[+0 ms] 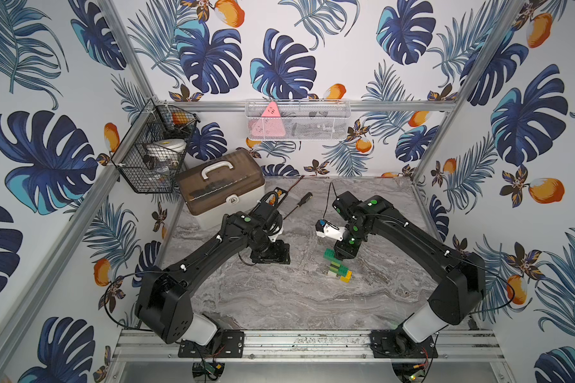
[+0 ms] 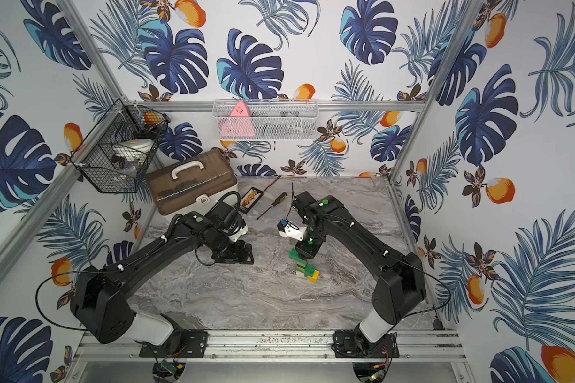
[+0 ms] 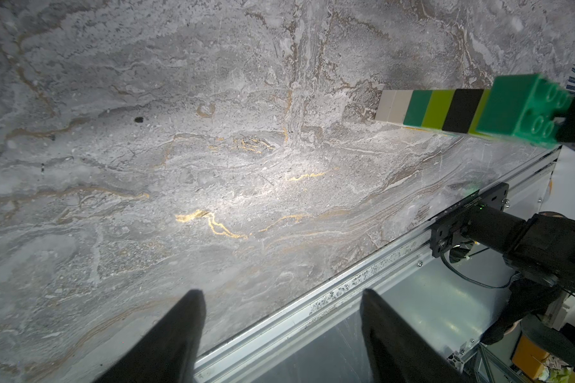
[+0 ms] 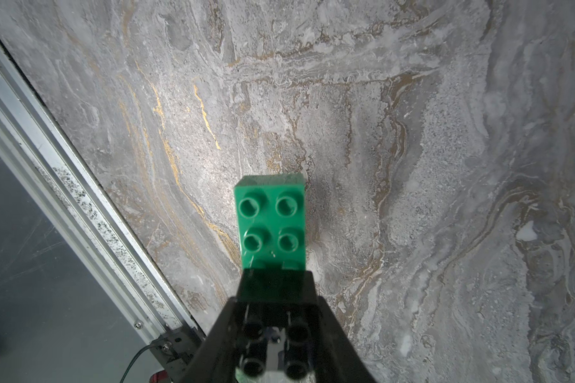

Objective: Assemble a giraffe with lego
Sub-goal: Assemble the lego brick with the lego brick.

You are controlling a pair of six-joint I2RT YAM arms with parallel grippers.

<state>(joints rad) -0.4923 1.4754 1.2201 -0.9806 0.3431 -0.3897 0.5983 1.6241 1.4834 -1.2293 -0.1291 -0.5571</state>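
Nearest the camera runs the aluminium front rail, with both arm bases bolted onto it, and behind it lies the grey marbled worktop. Towards the middle of that worktop, a little to the robot's right, stands the giraffe, a stepped stack of joined bricks seen in both top views. A yellow brick and white bricks form its lower end at the surface. Above them come dark-green, lime and black bands, with a long dark-green brick on top. The left wrist view shows these bands in a row, the white end meeting the marble. The right gripper comes down on the stack from above and is clamped on its top end. In the right wrist view its jaws are closed around a black studded brick seated on the long dark-green brick, four of whose studs show in front. The left gripper hangs well above the worktop, well apart from the giraffe on the robot's left. Its jaws are spread and hold nothing, as the left wrist view shows. Further back lie a screwdriver and a small case of bits, beside a brown toolbox with a white handle. Above, a black wire basket and a white mesh basket hang on the frame before the leaf-patterned wall.
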